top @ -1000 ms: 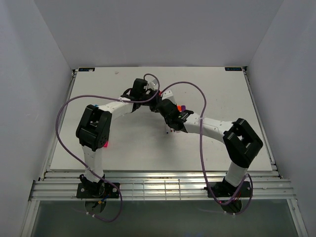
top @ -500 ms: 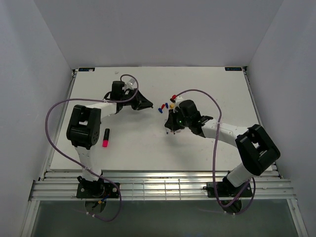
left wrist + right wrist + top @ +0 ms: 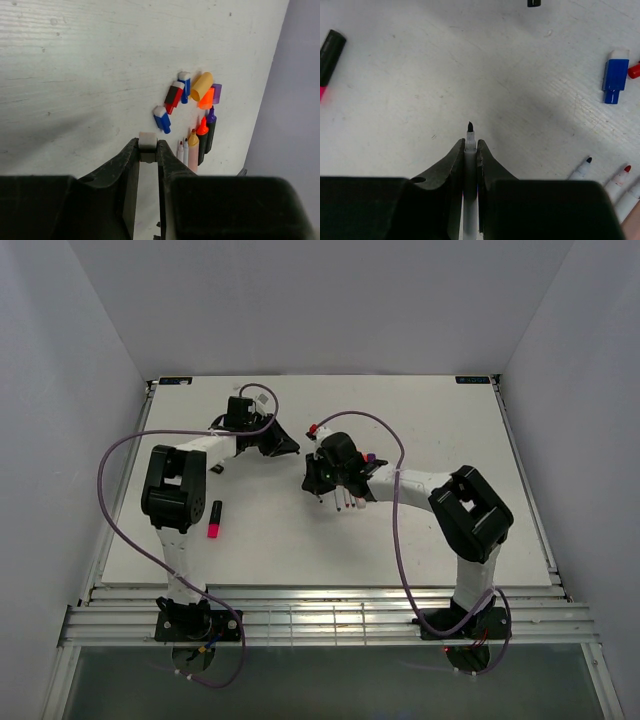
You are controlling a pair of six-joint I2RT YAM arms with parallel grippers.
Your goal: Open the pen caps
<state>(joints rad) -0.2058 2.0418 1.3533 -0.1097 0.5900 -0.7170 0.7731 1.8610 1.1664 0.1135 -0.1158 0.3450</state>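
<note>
Remotely, I hold a pale pen cap (image 3: 147, 142) pinched in the left gripper (image 3: 148, 152) and a bared black-tipped pen (image 3: 469, 131) clamped in the right gripper (image 3: 470, 148); next, I judge, each goes down beside the loose caps (image 3: 186, 95) ahead.

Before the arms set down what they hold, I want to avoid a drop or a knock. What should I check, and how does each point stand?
1. Right fingers shut on the white pen: ok.
2. Pen's black tip bare, cap off: ok.
3. Left fingers shut on the pale cap: ok.
4. Bare table ahead of the pen tip for laying it down: ok.
5. Height of the left fingers above the row of uncapped pens: cannot tell.
6. Pink-and-black marker capped or not: cannot tell.
</note>
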